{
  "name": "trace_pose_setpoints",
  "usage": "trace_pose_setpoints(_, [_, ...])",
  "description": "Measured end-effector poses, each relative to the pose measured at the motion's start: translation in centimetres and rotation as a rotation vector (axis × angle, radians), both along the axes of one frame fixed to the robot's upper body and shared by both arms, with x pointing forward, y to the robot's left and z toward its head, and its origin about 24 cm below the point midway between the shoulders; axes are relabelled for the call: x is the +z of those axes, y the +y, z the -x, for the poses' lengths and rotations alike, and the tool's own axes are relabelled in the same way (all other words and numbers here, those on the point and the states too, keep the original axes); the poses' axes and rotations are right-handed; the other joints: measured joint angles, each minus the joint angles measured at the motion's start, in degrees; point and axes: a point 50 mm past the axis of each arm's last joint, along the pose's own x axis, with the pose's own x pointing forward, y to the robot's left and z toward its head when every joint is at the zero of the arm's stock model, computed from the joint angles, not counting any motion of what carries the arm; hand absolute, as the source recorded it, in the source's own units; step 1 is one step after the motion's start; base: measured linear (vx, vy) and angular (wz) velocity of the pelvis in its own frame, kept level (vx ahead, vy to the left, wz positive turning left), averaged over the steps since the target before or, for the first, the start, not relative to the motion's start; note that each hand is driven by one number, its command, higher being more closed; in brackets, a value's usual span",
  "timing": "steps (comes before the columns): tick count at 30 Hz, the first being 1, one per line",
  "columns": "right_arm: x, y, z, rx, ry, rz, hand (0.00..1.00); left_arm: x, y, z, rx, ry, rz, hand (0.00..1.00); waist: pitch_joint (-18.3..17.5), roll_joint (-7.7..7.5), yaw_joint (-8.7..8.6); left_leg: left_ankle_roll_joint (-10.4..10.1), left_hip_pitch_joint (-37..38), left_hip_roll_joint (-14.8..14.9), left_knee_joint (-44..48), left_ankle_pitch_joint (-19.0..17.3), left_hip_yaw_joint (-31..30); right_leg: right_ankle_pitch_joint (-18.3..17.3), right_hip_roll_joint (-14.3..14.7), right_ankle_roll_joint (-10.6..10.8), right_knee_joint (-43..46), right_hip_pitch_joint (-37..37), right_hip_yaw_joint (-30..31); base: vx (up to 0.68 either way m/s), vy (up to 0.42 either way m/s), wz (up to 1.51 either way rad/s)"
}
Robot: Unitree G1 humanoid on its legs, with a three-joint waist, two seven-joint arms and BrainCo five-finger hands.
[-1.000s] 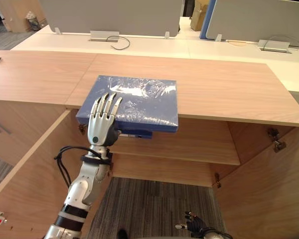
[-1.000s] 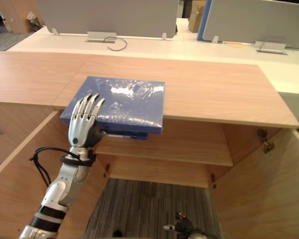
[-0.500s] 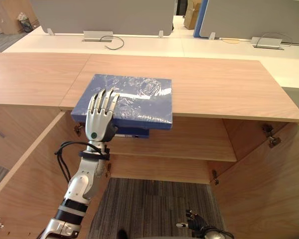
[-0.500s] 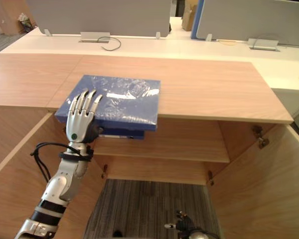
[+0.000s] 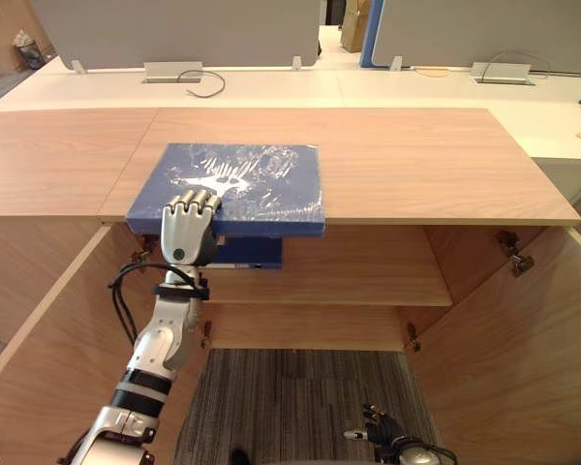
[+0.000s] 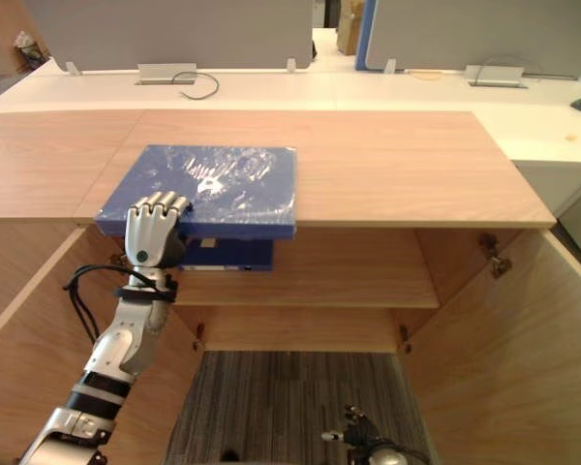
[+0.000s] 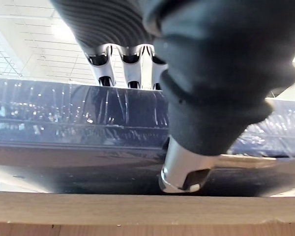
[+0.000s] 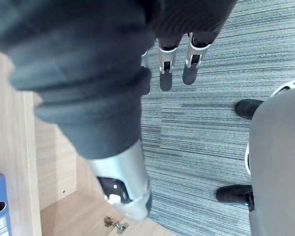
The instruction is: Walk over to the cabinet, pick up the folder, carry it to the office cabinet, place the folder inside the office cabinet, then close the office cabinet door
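Clamping blue plastic-wrapped folder (image 5: 261, 179) w/ left hand (image 5: 187, 232) at front edge of wooden worktop (image 5: 416, 165), fingers (image 5: 192, 201) atop; right hand (image 5: 378, 427) low, slack.

Folder (image 5: 261, 179): blue, under glossy, crinkled plastic film. Cabinet top (image 5: 416, 160): matt, smooth wood grain. Carpet (image 5: 290, 397): grey, ribbed.

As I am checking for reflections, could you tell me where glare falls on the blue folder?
Left eye view: white glare streaks the top of the blue plastic-wrapped folder, just beyond the left hand. Left wrist view: small bright dots speckle its wrapped side.
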Motion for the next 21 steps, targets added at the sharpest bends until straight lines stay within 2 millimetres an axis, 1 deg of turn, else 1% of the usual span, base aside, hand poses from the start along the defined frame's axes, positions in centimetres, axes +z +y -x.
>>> trace_pose_setpoints(6, [0.0,0.0,-0.1,0.0,-0.005,0.001,0.0,-0.1,0.6,-0.8,0.032,0.004,-0.009,1.0,0.1,0.07,-0.66,-0.1,0.1,0.4,0.0,-0.2,0.2,0.2,0.2,0.0,0.0,-0.1,0.2,-0.03,0.01,-0.01])
trace_pose_setpoints(9, [0.1,0.0,-0.1,0.0,-0.007,0.001,0.0,-0.1,0.9,-0.9,0.046,0.003,-0.002,1.0,0.1,0.08,-0.83,-0.1,0.2,0.5,0.0,-0.5,0.5,0.3,0.3,0.0,0.0,-0.1,0.5,-0.03,0.016,-0.06])
trace_pose_setpoints(11, [0.1,0.0,-0.1,-0.001,-0.008,0.001,0.0,0.2,0.9,-0.8,0.054,-0.008,0.034,1.0,0.1,0.09,-0.84,-0.1,0.2,0.5,0.0,-0.5,0.7,0.3,0.3,0.0,-0.1,-0.2,0.8,-0.02,0.014,-0.05])
trace_pose_setpoints(14, [0.1,-0.1,-0.1,-0.015,-0.015,0.006,0.0,2.0,-0.1,0.4,0.054,-0.1,0.242,1.0,0.2,0.09,-0.6,-0.1,0.1,0.4,0.1,-0.6,0.6,0.3,0.1,0.0,-0.2,-0.3,1.1,0.0,0.014,-0.05])
trace_pose_setpoints(16, [0.2,-0.4,0.2,-0.056,-0.027,0.008,0.0,3.5,-0.9,2.3,0.019,-0.189,0.43,1.0,0.2,0.21,-0.16,-0.1,-0.1,0.3,0.2,-0.6,0.6,0.3,0.0,0.0,-0.2,-0.4,1.4,0.03,0.014,-0.06])
trace_pose_setpoints(17, [0.3,-0.6,0.1,-0.105,-0.036,-0.004,0.0,4.0,-1.6,3.7,-0.047,-0.225,0.551,1.0,0.2,0.41,0.3,-0.1,-0.4,0.2,0.2,-0.6,0.4,0.3,-0.1,0.0,-0.1,-0.5,1.4,0.03,0.014,-0.03])
trace_pose_setpoints(18, [0.5,-0.7,-0.8,-0.191,-0.048,-0.027,0.0,4.2,-2.6,4.7,-0.172,-0.221,0.684,1.0,0.2,0.83,1.42,0.0,-1.1,0.0,0.2,-0.5,-0.1,0.3,-0.1,0.0,0.2,-1.3,1.4,0.0,0.0,0.0])
trace_pose_setpoints(19, [0.8,-0.6,-1.7,-0.213,-0.07,-0.04,0.0,4.3,-3.3,5.1,-0.254,-0.202,0.75,1.0,0.3,1.06,2.17,0.0,-1.4,0.1,0.2,-0.5,-0.2,0.3,-0.1,0.0,0.3,-1.7,1.4,-0.02,0.008,0.07])
trace_pose_setpoints(20, [1.4,-0.5,-3.4,-0.286,-0.116,-0.055,0.0,4.2,-4.2,5.9,-0.438,-0.139,0.886,1.0,0.4,1.48,2.76,0.2,-1.9,0.4,0.3,-0.3,-0.4,0.3,-0.1,0.0,0.8,-2.2,1.3,-0.03,0.005,0.13])
trace_pose_setpoints(21, [2.3,0.0,-5.2,-0.363,-0.191,-0.112,0.0,3.7,-4.6,6.8,-0.604,-0.07,1.041,1.0,0.3,1.96,3.49,0.2,-1.9,0.4,0.3,-0.2,-0.6,0.3,-0.1,0.0,1.1,-2.2,1.2,-0.04,0.008,0.15])
